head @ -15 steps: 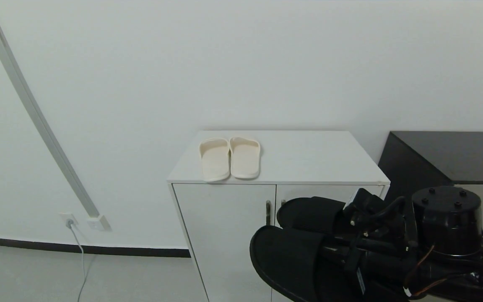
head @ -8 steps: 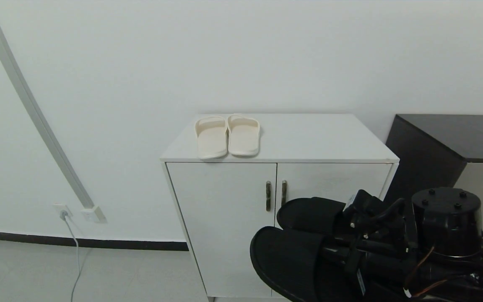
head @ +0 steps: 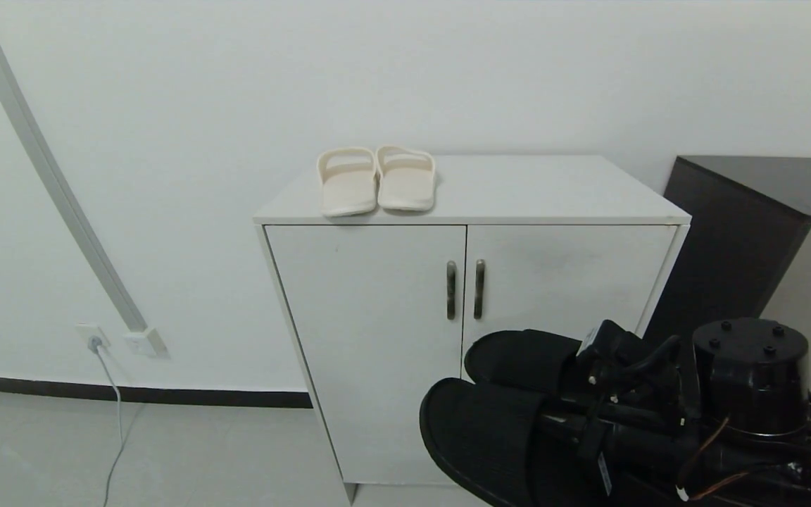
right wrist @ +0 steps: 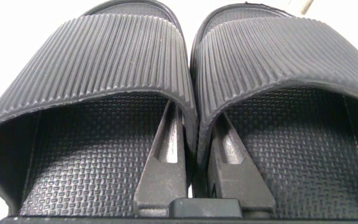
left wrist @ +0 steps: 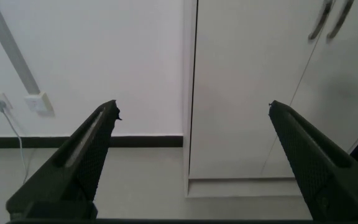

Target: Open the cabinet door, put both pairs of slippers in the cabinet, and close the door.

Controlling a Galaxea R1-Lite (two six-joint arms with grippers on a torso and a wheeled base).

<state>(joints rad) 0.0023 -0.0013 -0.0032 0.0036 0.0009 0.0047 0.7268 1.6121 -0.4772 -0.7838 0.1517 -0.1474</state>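
Jaws of right gripper (right wrist: 196, 121) clamped on black slippers (head: 490, 422), low before the right door of the shut cabinet (head: 377, 338). Jaws of left gripper (left wrist: 191, 112) apart, facing cabinet's left door. On cabinet top, front left: cream slippers (head: 376, 179).

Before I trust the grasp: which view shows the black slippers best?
The right wrist view: the black slippers appear close, the right gripper pinching them together, its fingers under the straps. The head view shows them sideways before the cabinet; the left wrist view, maybe a dark sliver.
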